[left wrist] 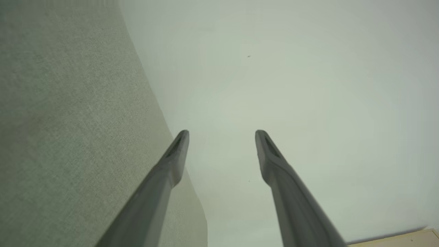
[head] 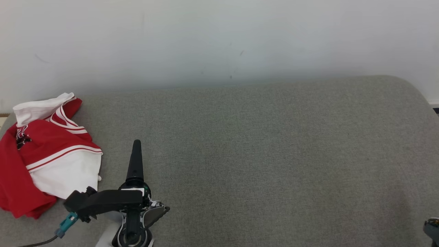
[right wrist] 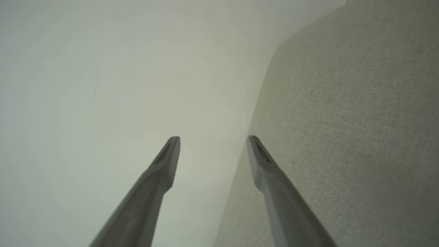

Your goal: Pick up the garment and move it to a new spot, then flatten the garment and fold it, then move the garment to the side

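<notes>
Plainly the garment (head: pixel 48 151) lies crumpled at the left end of the grey surface (head: pixel 260 144), close to its far-left edge and below the white wall (head: pixel 219 41). It sits in no bin or basket, but straight on the cloth. It is red and white with striped trim and a small dark print, and its folds are heaped over one another. It looks like a thin sports top, so it should be light, limp and perhaps a little slick. A pinch would likely lift one layer while the rest trails and drags. The best hold seems to be a raised ridge or a trimmed edge, such as the striped band above the white panel on the side nearest the arm. A flat patch would give the fingers little to close on. The left gripper (left wrist: pixel 222 137) hovers just right of the heap, near it but apart from it. Its fingers are spread with nothing between them. The right gripper (right wrist: pixel 213 142) is also spread and empty, well apart from the garment at the surface's right end.
</notes>
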Robot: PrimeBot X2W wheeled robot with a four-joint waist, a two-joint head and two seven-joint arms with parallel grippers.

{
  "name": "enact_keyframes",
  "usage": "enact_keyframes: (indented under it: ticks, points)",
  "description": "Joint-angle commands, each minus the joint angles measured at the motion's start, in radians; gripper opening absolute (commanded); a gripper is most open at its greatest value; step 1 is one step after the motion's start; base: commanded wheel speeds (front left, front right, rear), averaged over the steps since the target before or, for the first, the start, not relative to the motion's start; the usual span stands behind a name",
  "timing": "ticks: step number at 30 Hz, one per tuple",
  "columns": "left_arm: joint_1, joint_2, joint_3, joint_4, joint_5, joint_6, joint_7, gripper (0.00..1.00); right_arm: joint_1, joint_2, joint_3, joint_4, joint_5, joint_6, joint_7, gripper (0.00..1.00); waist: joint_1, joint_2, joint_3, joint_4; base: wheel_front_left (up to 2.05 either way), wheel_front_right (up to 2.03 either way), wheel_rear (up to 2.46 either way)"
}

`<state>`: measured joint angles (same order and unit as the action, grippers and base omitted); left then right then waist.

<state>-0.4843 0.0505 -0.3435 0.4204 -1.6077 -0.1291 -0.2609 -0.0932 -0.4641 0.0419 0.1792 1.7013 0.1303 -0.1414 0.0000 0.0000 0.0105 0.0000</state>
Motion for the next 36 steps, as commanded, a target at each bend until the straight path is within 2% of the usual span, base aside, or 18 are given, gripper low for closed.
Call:
enact_keyframes:
  ticks: [1, 13, 17, 18, 27, 36]
  points:
    - [-0.011, -0.001, 0.024, -0.037, 0.056, -0.001, 0.0, 1.0, -0.025, -0.006, -0.006, -0.023, -0.057, 0.0, -0.006, 1.0, 0.0, 0.0, 0.001, 0.001, 0.0, 0.0, 0.0]
    - [0.035, -0.001, 0.091, -0.17, 0.399, 0.019, -0.001, 1.0, -0.037, 0.026, 0.022, -0.089, -0.441, 0.0, -0.028, 1.0, 0.0, 0.0, 0.004, 0.004, 0.0, 0.0, 0.0]
    - [0.063, 0.0, 0.105, -0.204, 0.535, 0.033, -0.001, 1.0, -0.038, 0.031, 0.042, -0.099, -0.556, 0.0, -0.034, 1.0, 0.0, 0.0, 0.002, 0.005, 0.0, 0.0, 0.0]
    - [0.077, 0.004, 0.11, -0.217, 0.602, 0.042, -0.001, 1.0, -0.037, 0.035, 0.053, -0.101, -0.609, 0.0, -0.037, 1.0, 0.0, 0.0, 0.0, 0.005, 0.0, 0.0, 0.0]
    - [0.135, 0.033, 0.146, -0.242, 0.848, 0.101, -0.001, 1.0, -0.03, 0.061, 0.096, -0.096, -0.785, 0.0, -0.05, 1.0, 0.0, 0.0, -0.005, 0.009, 0.0, 0.0, 0.0]
    - [0.195, 0.055, 0.198, -0.273, 0.988, 0.138, 0.003, 1.0, -0.017, 0.087, 0.113, -0.098, -0.92, 0.0, -0.062, 1.0, 0.0, 0.0, -0.008, 0.009, 0.0, 0.0, 0.0]
